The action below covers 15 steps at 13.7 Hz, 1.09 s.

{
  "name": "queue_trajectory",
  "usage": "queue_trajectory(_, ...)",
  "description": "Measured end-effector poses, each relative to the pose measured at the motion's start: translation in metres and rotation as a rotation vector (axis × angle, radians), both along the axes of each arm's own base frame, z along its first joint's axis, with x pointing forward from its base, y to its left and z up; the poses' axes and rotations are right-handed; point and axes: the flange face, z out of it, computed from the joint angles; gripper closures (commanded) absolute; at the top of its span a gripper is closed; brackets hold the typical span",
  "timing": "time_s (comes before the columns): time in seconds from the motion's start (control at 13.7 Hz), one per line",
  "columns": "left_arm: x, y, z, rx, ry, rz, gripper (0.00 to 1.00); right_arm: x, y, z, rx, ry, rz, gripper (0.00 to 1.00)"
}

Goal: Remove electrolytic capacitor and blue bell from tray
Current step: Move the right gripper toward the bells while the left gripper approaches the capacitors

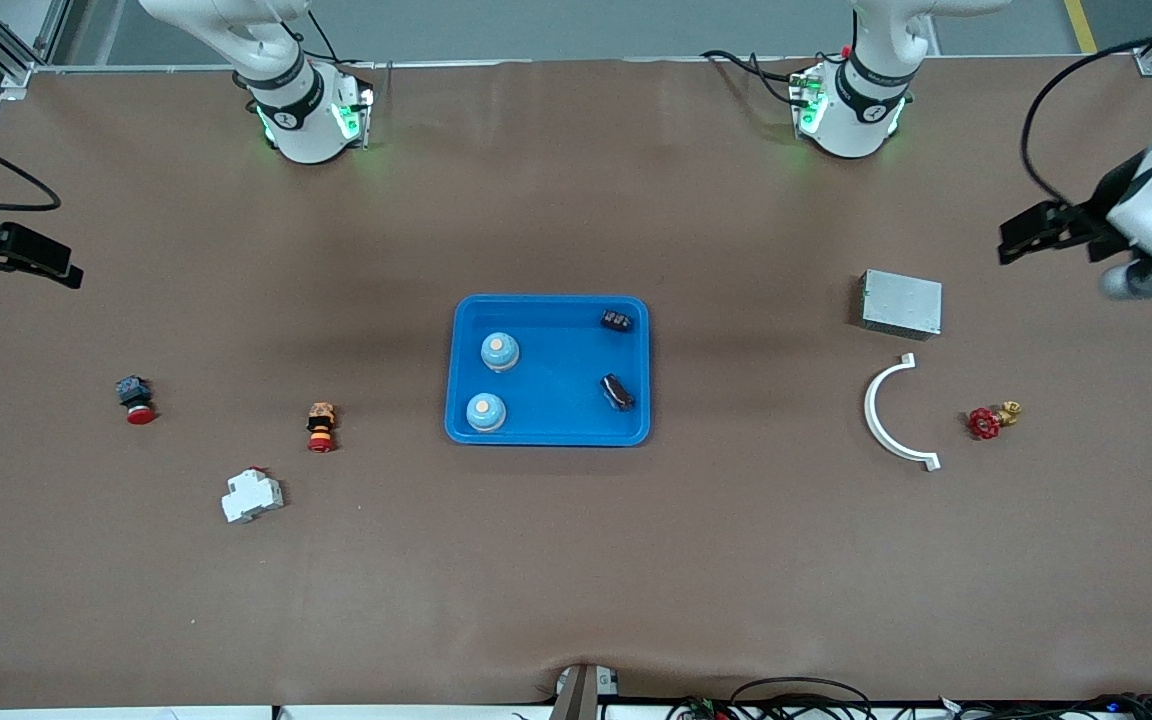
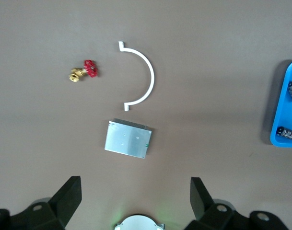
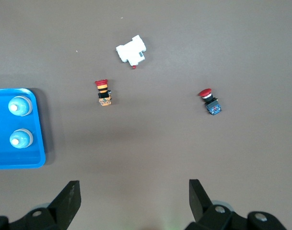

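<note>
Bells [image 1: 493, 380], capacitors [image 1: 617, 392] in tray [image 1: 548, 432]; both grippers [image 1: 1036, 232] well apart.

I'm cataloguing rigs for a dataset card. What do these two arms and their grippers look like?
Both arms are white Frankas with black joint bands, green lights glowing at their bases and black cables trailing off. The left gripper and right gripper are black, each with two angular fingers.

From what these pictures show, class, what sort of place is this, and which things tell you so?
Probably a robotics lab or test bench: two robot arm bases bolted to a brown covered table, a blue tray set centrally, and small industrial parts around it, like the red valve and grey metal box.
</note>
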Motion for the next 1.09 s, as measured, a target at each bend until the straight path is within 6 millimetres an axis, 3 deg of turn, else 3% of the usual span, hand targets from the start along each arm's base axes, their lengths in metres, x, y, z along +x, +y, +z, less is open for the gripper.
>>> queue_trajectory(0.07,0.005,-0.013,-0.013,0.006,0.013,0.016,0.00,0.000,0.010,0.000,0.005,0.000,0.017,0.00)
queue_trajectory(0.22,0.011,-0.039,-0.033,0.016,0.007,0.065,0.00,0.001,0.049,-0.001,0.007,0.004,0.030,0.00)
queue_trajectory(0.51,0.013,-0.089,-0.077,0.038,0.022,0.204,0.00,0.002,0.166,-0.028,-0.018,0.032,-0.118,0.00)
queue_trajectory(0.66,0.016,-0.116,-0.103,0.044,0.016,0.282,0.07,0.006,0.220,-0.062,-0.022,0.057,-0.162,0.00)
queue_trajectory(0.8,0.016,-0.138,-0.132,0.037,-0.010,0.357,0.10,0.013,0.260,-0.106,-0.014,0.075,-0.207,0.00)
queue_trajectory(1.09,0.014,-0.173,-0.180,0.023,-0.027,0.504,0.10,0.003,0.304,-0.184,-0.036,0.102,-0.222,0.00)
